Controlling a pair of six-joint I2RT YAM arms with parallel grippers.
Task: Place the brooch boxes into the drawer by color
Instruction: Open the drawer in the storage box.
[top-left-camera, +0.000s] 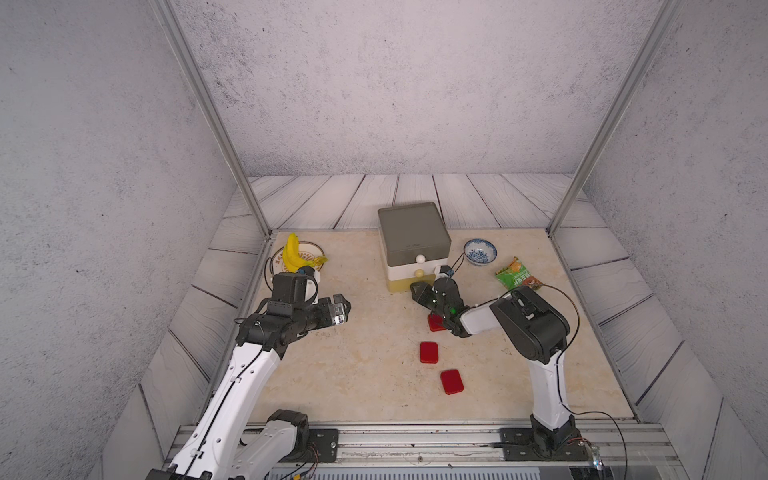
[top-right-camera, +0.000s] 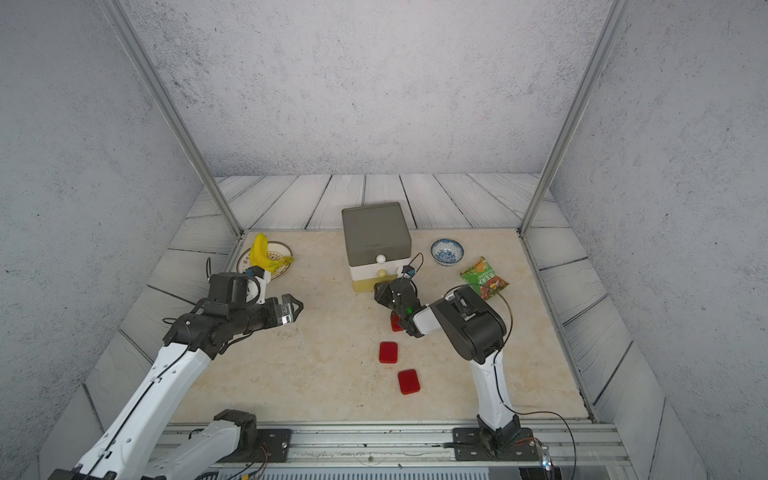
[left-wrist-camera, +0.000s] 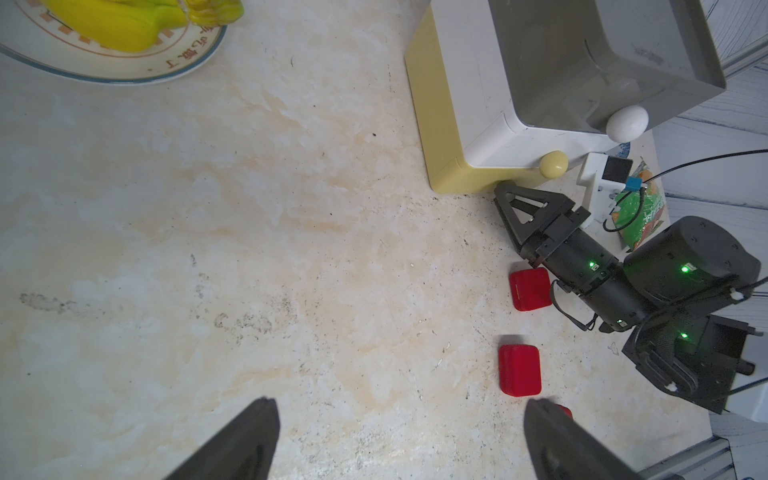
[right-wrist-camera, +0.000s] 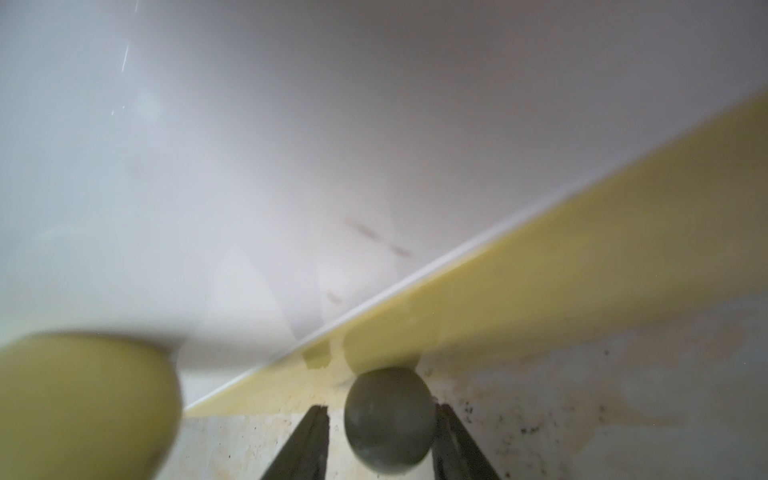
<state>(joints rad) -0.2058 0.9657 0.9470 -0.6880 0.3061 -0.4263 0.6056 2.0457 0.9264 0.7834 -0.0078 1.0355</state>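
The drawer (top-left-camera: 413, 232) stands at the back centre, all tiers pushed in. My right gripper (right-wrist-camera: 381, 409) is low at the yellow bottom tier and straddles its grey knob (right-wrist-camera: 388, 419). One finger touches the knob and a gap shows at the other. The pale-yellow knob (right-wrist-camera: 83, 403) is close beside. Three red brooch boxes lie on the table: one (top-left-camera: 435, 322) partly under my right wrist, one (top-left-camera: 429, 352) in front of it, one (top-left-camera: 452, 381) nearest the front. My left gripper (left-wrist-camera: 400, 402) hangs open over bare table, left of the boxes.
A plate (top-left-camera: 311, 248) with bananas (top-left-camera: 293, 251) sits at the back left, just behind my left arm. Right of the drawer are a blue-patterned bowl (top-left-camera: 480, 251) and a green snack bag (top-left-camera: 518, 274). Metal frame posts stand at the table's back corners.
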